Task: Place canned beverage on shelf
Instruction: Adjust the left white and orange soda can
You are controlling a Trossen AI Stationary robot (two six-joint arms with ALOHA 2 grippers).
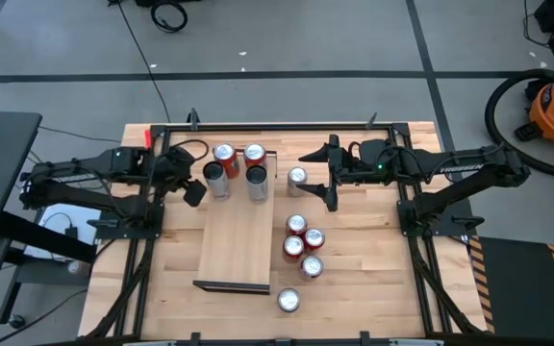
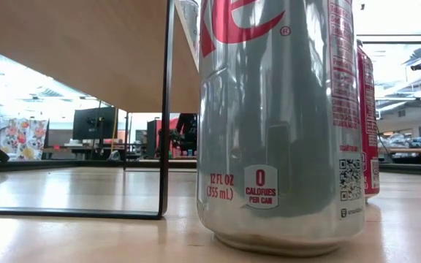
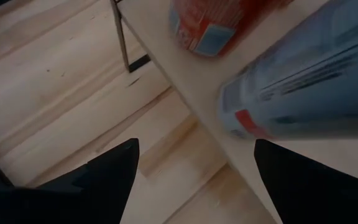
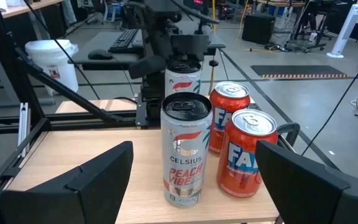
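Stocking the shelf, which already carries four cans at its far end: your next silver can stands just beside its right edge. Both the right gripper and left gripper hang released and empty; square the right fingers around the can before clenching.

High view: overhead, whole table. Low view: tabletop level, close behind silver can. Wrist views: both face shelf cans.
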